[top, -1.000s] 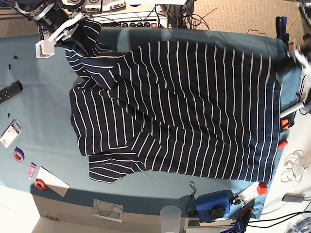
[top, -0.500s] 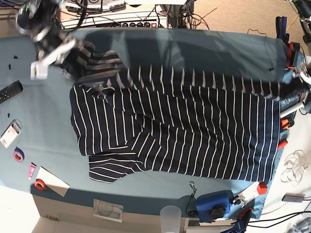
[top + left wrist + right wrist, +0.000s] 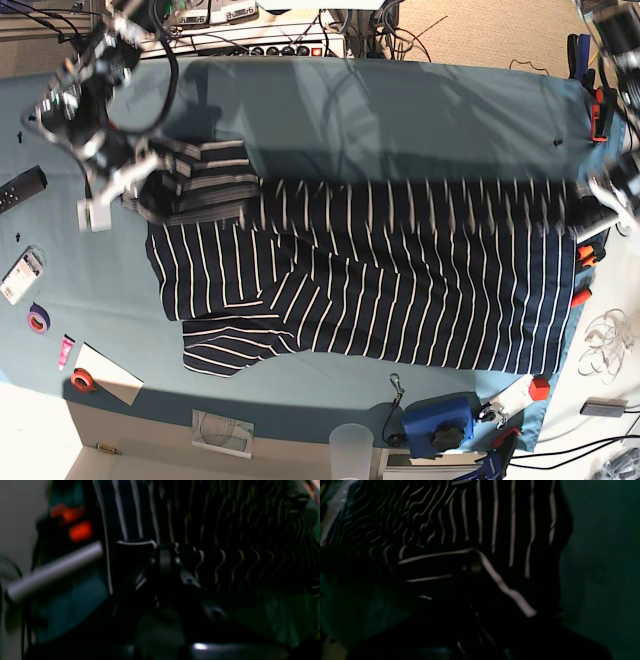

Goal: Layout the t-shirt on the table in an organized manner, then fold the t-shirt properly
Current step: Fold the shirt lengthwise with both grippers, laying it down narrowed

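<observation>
Both end effectors, left [image 3: 590,212] and right [image 3: 140,190], seemingly clamped on t-shirt [image 3: 380,290] edge over table [image 3: 400,110].

Both my wrist views are dark and blurred, so my fingers [image 3: 472,566] vanish against the t-shirt [image 3: 400,290]. In the base view my left arm smears at the edge.

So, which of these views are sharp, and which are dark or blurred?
Base view: bright and mostly sharp, but the lifted edge of the shirt and both arms are motion-blurred. Left wrist view: very dark, soft focus, stripes look wavy. Right wrist view: also dark and blurred; the table is a dim green.
</observation>
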`<action>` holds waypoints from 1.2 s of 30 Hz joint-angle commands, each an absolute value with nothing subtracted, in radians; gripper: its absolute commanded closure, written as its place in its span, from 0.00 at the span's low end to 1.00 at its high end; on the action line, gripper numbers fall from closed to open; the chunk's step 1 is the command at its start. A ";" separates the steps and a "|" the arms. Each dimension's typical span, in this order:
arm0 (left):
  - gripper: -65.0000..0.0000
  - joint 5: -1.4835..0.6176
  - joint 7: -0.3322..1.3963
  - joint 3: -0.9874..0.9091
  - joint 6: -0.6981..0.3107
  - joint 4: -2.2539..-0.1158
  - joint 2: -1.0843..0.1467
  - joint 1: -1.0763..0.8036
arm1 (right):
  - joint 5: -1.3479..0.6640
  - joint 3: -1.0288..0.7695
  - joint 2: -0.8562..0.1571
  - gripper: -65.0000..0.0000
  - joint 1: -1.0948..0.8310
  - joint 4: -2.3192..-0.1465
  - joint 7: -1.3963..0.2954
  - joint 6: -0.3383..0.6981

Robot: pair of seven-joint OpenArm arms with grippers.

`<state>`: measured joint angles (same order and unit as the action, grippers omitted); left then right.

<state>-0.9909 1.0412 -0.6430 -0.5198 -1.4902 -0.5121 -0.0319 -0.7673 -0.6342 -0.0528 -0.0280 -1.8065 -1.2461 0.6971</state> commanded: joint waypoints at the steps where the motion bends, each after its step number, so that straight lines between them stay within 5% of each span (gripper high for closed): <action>1: 1.00 -0.994 1.020 -0.650 -0.523 -1.504 -0.535 -0.014 | -0.766 -0.626 -0.075 1.00 0.010 -1.813 -1.194 0.698; 15: 1.00 -0.786 0.863 -0.545 -0.512 -1.501 -0.535 -0.002 | -0.542 -0.532 -0.130 1.00 0.265 -1.519 -1.068 0.698; 21: 1.00 -0.567 0.709 -0.434 -0.351 -1.501 -0.530 0.028 | -0.457 -0.531 -0.131 1.00 0.278 -1.509 -1.015 0.698; 30: 1.00 -0.532 0.606 -0.434 -0.370 -1.287 -0.527 0.151 | -0.337 -0.478 -0.130 1.00 0.278 -1.408 -0.821 0.698; 33: 1.00 -0.532 0.553 -0.434 -0.458 -1.193 -0.527 0.194 | -0.315 -0.442 -0.130 1.00 0.278 -1.405 -0.820 0.698; 34: 0.99 -0.532 0.548 -0.434 -0.490 -1.180 -0.527 0.202 | -0.316 -0.434 -0.130 1.00 0.278 -1.405 -0.822 0.698; 36: 0.80 -0.532 0.548 -0.434 -0.523 -1.177 -0.527 0.212 | -0.317 -0.424 -0.130 0.97 0.278 -1.405 -0.818 0.698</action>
